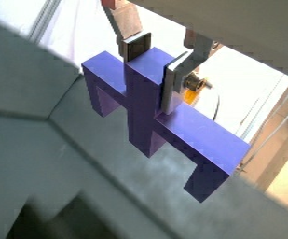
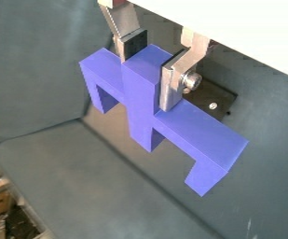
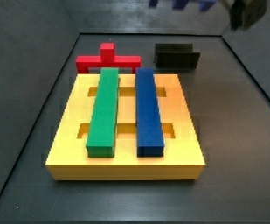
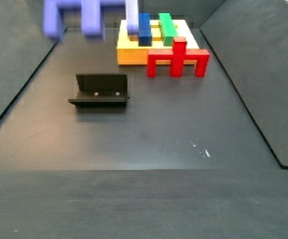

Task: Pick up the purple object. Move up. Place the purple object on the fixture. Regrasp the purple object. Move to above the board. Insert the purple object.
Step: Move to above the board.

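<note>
Gripper (image 2: 153, 63) aloft, jaws clamped on purple object (image 2: 153, 112): cross-shaped, with legs at both ends

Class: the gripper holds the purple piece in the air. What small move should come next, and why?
Probably carry it toward the fixture and lower. The gripper is shut on the purple piece, which hangs high away from the board; the fixture stands bare, so placing comes next.

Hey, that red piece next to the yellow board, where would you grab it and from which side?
Take the red piece by its upright middle stem, coming straight down from above. That stem sticks up clear of the crossbar, and the yellow board crowds one side. The claw is high up, clamping the purple object.
</note>
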